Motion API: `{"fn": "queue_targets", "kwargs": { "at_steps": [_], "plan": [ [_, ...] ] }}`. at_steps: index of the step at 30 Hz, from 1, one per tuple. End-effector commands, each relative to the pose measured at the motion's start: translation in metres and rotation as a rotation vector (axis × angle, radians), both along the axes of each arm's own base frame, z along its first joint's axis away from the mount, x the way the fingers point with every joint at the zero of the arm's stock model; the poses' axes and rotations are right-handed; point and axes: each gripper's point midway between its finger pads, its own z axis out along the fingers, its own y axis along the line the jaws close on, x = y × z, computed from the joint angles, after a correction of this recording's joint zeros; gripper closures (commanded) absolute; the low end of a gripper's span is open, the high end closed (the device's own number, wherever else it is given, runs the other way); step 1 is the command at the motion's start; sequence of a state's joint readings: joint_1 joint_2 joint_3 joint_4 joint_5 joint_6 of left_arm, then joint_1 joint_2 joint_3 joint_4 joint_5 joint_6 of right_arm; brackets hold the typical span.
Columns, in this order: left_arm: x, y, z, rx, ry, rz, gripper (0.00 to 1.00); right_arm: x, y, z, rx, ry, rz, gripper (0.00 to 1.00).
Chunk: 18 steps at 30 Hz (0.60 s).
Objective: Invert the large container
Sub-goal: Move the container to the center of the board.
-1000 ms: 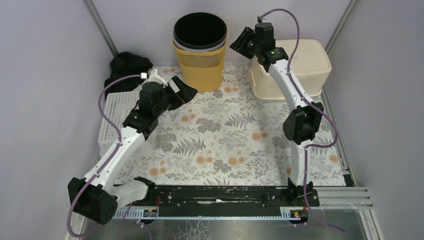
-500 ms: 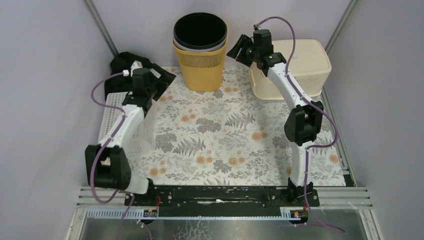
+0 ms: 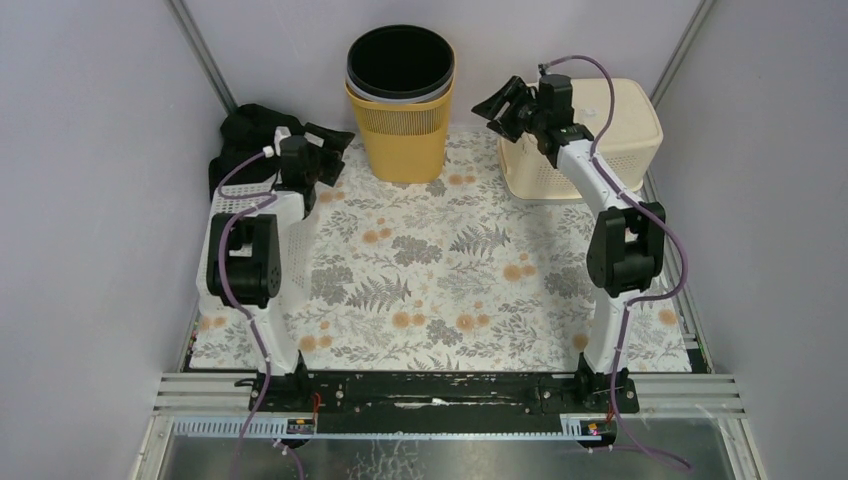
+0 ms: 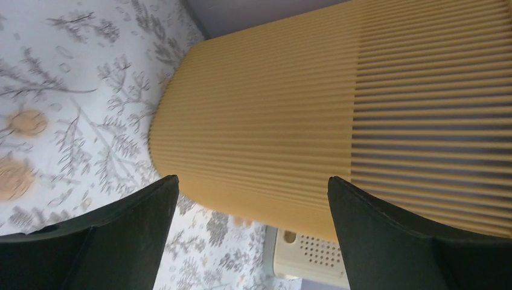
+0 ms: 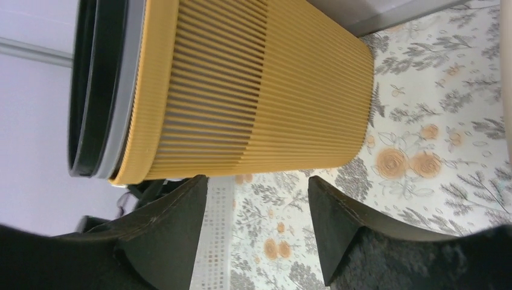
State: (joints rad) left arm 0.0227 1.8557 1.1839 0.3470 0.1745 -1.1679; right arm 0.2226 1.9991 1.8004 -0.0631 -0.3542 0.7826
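Note:
The large container is a yellow ribbed bin with a black liner, standing upright with its mouth up at the back of the flowered mat. My left gripper hovers open to its left, apart from it. In the left wrist view the bin's wall fills the frame beyond the wide-spread left gripper. To the bin's right, my right gripper is open and clear of it. The right wrist view has the bin above the right gripper, with nothing between the fingers.
A cream perforated basket stands at the back right under the right arm, and also shows in the left wrist view as the cream basket. A white perforated tray lies along the left wall, with black cloth behind it.
The left arm has folded back and its gripper has drawn away from the bin's base toward the left. The right gripper has shifted slightly right and down, and its fingers have spread wider.

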Motion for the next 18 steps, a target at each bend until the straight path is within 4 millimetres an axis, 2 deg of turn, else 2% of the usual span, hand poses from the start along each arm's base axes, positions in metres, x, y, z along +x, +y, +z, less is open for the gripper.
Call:
{"fn": "queue_targets", "kwargs": {
  "at_steps": [1,6,11,18],
  "plan": [
    [0.031,0.005,0.058,-0.070,-0.293,0.028,0.00,0.019,0.011,0.007,0.168,-0.069,0.076,0.30],
    [0.042,0.014,0.057,-0.062,-0.407,0.077,0.00,0.040,0.024,-0.015,0.275,-0.093,0.123,0.28],
    [0.050,0.016,0.069,-0.046,-0.535,0.077,0.00,0.055,0.035,-0.028,0.334,-0.104,0.153,0.28],
    [0.061,0.008,0.058,-0.059,-0.575,0.036,0.00,0.062,0.051,-0.038,0.356,-0.116,0.170,0.28]
  ]
}}
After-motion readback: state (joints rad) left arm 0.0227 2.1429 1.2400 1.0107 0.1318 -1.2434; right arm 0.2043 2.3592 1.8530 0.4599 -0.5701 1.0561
